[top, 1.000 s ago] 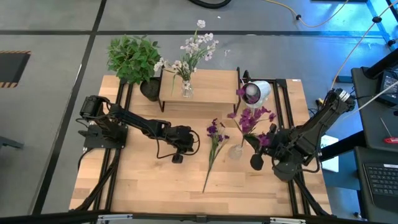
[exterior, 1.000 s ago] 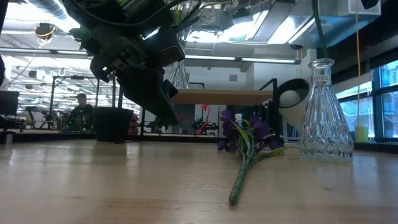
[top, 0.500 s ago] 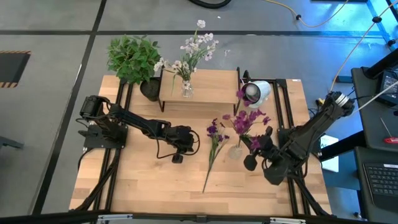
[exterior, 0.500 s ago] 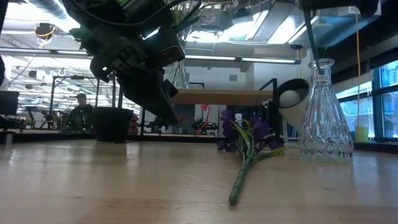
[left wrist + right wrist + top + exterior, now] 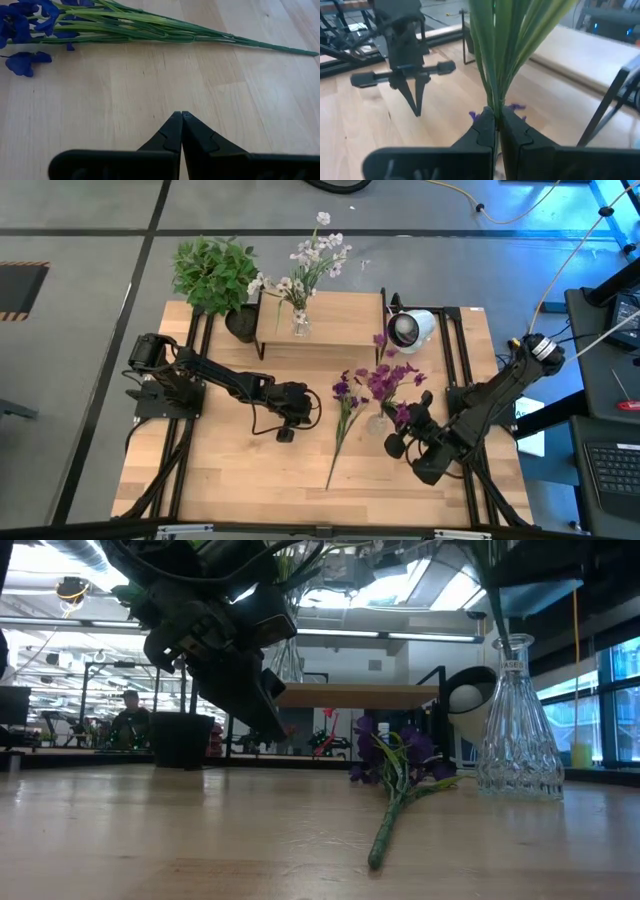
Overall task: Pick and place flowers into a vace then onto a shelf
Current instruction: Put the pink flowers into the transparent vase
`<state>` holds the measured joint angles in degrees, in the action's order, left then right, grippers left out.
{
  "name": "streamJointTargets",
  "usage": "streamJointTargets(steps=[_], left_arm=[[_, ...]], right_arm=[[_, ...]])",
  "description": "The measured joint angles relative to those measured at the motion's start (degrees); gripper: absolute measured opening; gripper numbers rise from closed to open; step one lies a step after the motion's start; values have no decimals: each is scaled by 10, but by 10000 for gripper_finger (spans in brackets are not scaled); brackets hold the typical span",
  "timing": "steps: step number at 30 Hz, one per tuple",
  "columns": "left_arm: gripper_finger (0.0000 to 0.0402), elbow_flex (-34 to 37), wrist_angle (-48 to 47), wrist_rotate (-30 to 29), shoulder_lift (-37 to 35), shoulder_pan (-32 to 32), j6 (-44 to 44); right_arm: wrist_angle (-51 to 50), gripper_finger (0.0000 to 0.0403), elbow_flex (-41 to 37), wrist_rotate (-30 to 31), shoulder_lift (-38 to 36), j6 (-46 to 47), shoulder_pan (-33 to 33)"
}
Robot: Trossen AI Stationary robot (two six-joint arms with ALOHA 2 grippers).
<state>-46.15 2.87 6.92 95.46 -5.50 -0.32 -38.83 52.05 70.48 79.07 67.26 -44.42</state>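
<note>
My right gripper (image 5: 496,112) is shut on a bunch of purple flowers (image 5: 386,380) right above the clear glass vase (image 5: 518,720), near the table's right side. A dark stem (image 5: 497,610) comes down to the vase's mouth; whether it is inside, I cannot tell. A second purple flower (image 5: 343,415) lies flat on the table. My left gripper (image 5: 181,116) is shut just above the tabletop, beside that flower's stem (image 5: 200,37), holding nothing. The shelf (image 5: 340,308) stands at the far edge and bears another vase (image 5: 300,326) of white-pink flowers (image 5: 312,258). My right gripper pinches the bunch's green stems (image 5: 492,97) between its two fingers, below the blossoms. The fingers come from the table's right, slanting a little downward, and lie across the stems. The bunch stands nearly upright and clear of the table, blossoms (image 5: 386,380) above and stem end over the vase.
A bushy potted plant (image 5: 214,272) stands at the far left corner beside the shelf. A white round device (image 5: 412,328) sits to the shelf's right. Bare wooden tabletop (image 5: 240,470) lies toward the near edge. Black frame rails (image 5: 185,460) run along both sides.
My right gripper has sunk and shifted toward the table's left and near edges, still shut on the purple bunch. The bunch has come down with it, and its stem now shows at the vase's mouth in the low view.
</note>
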Motion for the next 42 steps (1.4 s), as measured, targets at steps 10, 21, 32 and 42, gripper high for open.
streamJointTargets(steps=[10,21,32,42], left_arm=[[6,0,-1,0,0,0,0],[6,0,-1,0,0,0,0],[6,0,-1,0,0,0,0],[6,0,-1,0,0,0,0]], right_arm=[[-8,12,0,-10,48,47,0],[-10,13,0,-38,63,46,0],[-13,14,0,-47,63,31,0],[-29,22,0,-53,63,30,0]])
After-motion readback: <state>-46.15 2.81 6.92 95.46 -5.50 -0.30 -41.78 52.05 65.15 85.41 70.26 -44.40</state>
